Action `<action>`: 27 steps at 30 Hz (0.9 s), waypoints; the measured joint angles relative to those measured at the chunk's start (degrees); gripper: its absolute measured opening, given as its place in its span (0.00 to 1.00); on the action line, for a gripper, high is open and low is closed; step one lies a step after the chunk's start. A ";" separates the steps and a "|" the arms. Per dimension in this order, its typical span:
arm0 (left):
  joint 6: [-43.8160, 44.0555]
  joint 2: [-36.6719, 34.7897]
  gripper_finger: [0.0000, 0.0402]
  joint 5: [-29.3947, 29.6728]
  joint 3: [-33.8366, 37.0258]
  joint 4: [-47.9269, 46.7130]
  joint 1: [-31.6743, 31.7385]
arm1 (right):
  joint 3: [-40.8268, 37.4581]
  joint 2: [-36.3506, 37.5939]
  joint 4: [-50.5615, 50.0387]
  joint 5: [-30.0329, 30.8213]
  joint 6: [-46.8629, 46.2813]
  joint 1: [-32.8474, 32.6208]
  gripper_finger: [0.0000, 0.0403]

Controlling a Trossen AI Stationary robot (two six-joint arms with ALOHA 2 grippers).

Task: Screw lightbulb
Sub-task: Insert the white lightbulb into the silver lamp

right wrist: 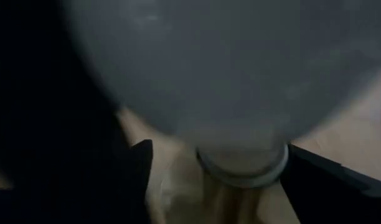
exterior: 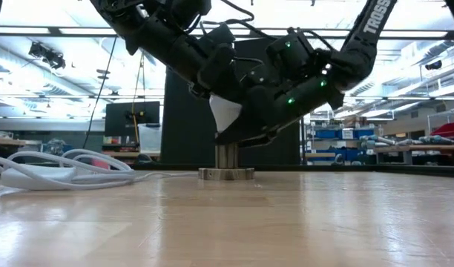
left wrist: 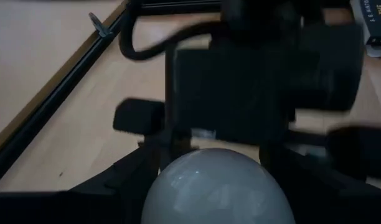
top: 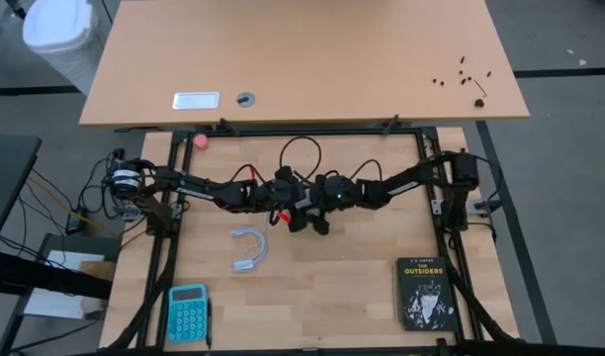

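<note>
The white lightbulb point(exterior: 225, 113) stands upright, globe up, with its narrow end down in the round metal socket point(exterior: 225, 169), which rests on its flat disc base on the table. My left gripper point(left wrist: 215, 186) is shut on the bulb's globe. My right gripper point(right wrist: 221, 183) is open, with a finger on either side of the socket's collar point(right wrist: 243, 168) just under the globe. A gap shows at one finger; whether the other touches, I cannot tell. In the high view both grippers point(top: 288, 203) point(top: 319, 208) meet at mid-table and hide the bulb. My left gripper pinches the bulb's frosted globe point(left wrist: 156, 196) between its two fingers point(left wrist: 116, 190), one on each side. The fingers slant down from the table's left. The bulb stays upright, its lower end in the socket on the table.
The socket's white cord point(top: 249, 248) lies coiled to the near left of the grippers. A teal calculator point(top: 187, 312) is at the near left corner and a black book point(top: 424, 293) at the near right. A second desk point(top: 302, 59) stands beyond the far edge.
</note>
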State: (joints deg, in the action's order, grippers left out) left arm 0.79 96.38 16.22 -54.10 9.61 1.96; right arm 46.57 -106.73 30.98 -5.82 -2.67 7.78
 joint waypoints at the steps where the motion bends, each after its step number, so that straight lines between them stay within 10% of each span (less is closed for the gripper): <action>1: -0.11 0.00 0.68 -0.20 -0.01 0.02 0.02 | 0.00 1.20 -2.41 -1.20 1.01 0.58 0.86; 17: -1.74 -0.04 0.68 -0.69 -0.01 0.35 -0.09 | 4.11 19.87 -33.40 -10.40 13.84 9.32 0.87; 27: -1.86 -0.04 0.68 -0.97 0.01 0.50 -0.09 | 2.98 15.88 -36.46 -20.84 19.96 13.41 0.83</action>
State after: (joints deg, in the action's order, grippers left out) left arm -1.08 96.33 15.25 -54.08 10.11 1.87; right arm 49.54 -90.85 -5.48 -26.65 17.29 21.19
